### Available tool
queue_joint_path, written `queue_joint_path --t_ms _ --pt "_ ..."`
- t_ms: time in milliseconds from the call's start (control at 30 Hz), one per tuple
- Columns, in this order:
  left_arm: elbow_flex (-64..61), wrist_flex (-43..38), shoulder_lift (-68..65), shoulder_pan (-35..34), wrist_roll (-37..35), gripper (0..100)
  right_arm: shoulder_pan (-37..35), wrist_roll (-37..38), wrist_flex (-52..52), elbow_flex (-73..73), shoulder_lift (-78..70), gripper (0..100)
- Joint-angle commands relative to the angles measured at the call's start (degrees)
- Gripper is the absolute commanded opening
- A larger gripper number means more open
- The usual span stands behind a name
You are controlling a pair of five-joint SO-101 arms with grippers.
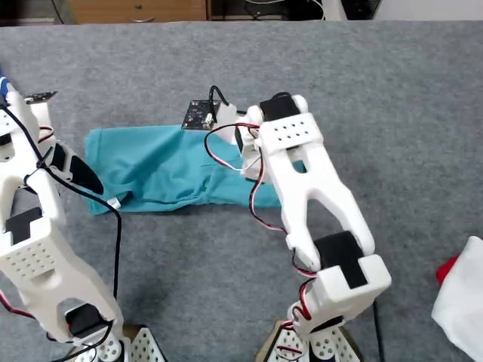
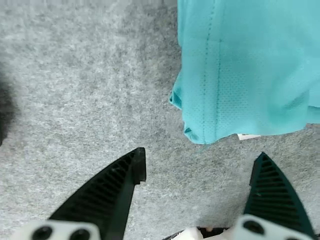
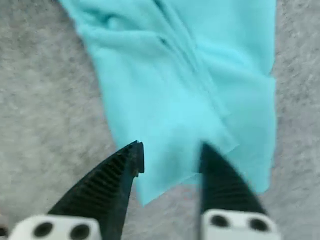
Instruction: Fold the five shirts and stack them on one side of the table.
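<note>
While the teal shirt (image 1: pixel 158 170) lies as a long folded strip across the middle of the grey table (image 1: pixel 377 90), an arm stands at each of its ends. The left arm rises along the table's left edge and bends inward, so the left gripper (image 2: pixel 200 157) points down at the cloth's left end. Its jaws are spread wide. Both black fingertips (image 2: pixel 135 162) sit over bare grey surface, just short of the shirt's hemmed corner and not touching it.

The right arm stretches forward from its base at the near edge. Its white upper link crosses over the shirt's right end, with the wrist tipped downward. The right gripper (image 3: pixel 171 147) hangs over the cloth's edge there, its jaws parted more narrowly than the left's. Teal fabric shows between and beyond them, with no fold pinched.

A white cloth (image 1: pixel 464 302) with something red (image 1: pixel 447 268) beside it lies at the table's right edge, well apart from the shirt.
</note>
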State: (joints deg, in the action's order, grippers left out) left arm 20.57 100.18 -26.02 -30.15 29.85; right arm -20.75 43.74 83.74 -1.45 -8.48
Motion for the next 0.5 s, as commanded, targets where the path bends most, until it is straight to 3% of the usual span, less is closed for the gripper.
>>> queue_joint_path --t_ms 0,233,467 --pt "7.91 0.53 2.68 0.88 -7.82 34 2.77 -7.47 2.64 3.12 3.74 1.9" --pt "21.54 0.53 -8.57 3.16 -16.26 34 9.54 -20.31 3.16 3.47 3.74 6.3" --pt "34.02 0.53 -22.29 3.25 -17.05 34 10.07 -21.71 3.25 3.03 3.74 6.3"
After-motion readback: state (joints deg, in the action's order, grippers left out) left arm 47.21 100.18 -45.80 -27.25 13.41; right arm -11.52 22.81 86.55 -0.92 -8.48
